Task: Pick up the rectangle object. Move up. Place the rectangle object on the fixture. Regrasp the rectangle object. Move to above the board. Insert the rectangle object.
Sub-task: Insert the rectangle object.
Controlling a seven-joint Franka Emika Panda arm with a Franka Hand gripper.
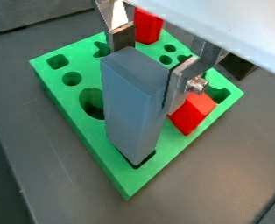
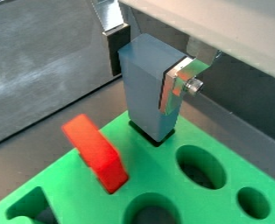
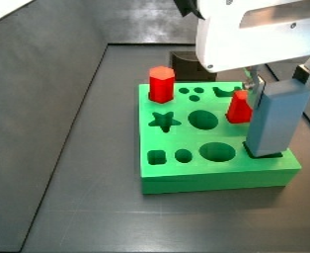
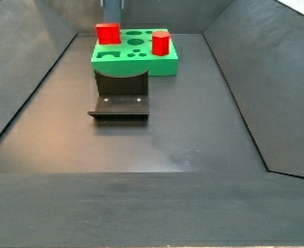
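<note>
In a side view, working from the left, a red hexagonal prism (image 3: 161, 84) stood upright at the far left corner of the board (image 3: 210, 173), with a star hole, round holes and a small square hole open on the green top between it and the near edge. Further right a second red piece (image 3: 240, 107) stood upright in the board, and just beside it the rectangle object (image 3: 273, 121) rose on end near the board's right edge — its lower end just above a cut-out there. Above it hung the arm's white housing, with the gripper (image 3: 279, 75) over the block's top.

In both wrist views the silver fingers (image 1: 119, 35) stood on either side of the block's upper part, one plate (image 2: 178, 80) lying against a side face; whether the pads pressed it or had let a sliver of gap open I could not tell. The grey-blue block (image 1: 137, 105) was upright, and its foot was just over a dark rectangular hole (image 2: 154, 136) at a corner of the green slab, with round holes close by and a red piece (image 2: 96, 153) near it.

In a side view from farther off, the fixture (image 4: 121, 101) stood on the dark floor in front of the board (image 4: 136, 60) — apart from it — and two red pieces (image 4: 108, 33) showed on the board's top.
</note>
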